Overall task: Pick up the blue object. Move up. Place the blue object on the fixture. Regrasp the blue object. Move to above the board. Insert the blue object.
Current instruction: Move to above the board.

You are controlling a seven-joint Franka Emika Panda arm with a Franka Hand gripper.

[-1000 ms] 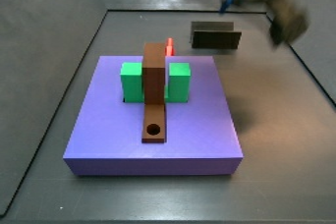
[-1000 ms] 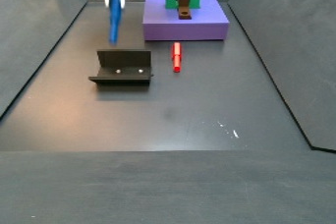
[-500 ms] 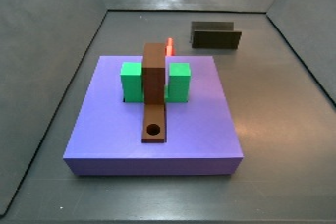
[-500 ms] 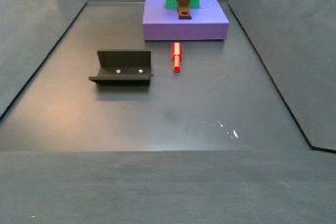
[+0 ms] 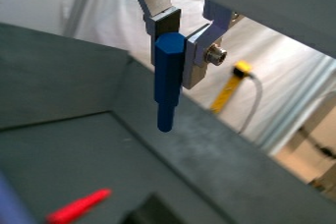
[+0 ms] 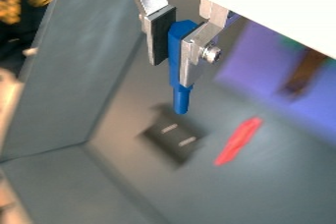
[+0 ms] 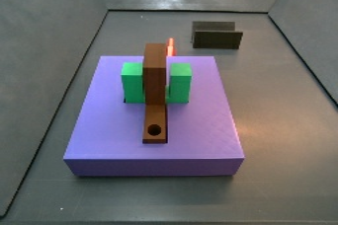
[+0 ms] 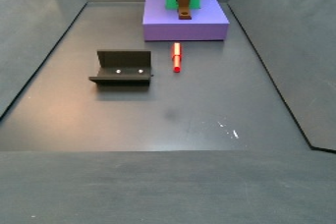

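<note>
- Two silver fingers of the gripper clamp the upper end of the blue object, which hangs straight down below the pads in both wrist views.
- Well beneath it in a wrist view lie the fixture and, beside that, a red stick on the grey floor; the gripper is raised clear of both.
- Neither side view shows the gripper; the fixture stands with the red stick just beside it.
- Farther off sits the board, carrying green blocks and a brown strip with a round hole.
</note>
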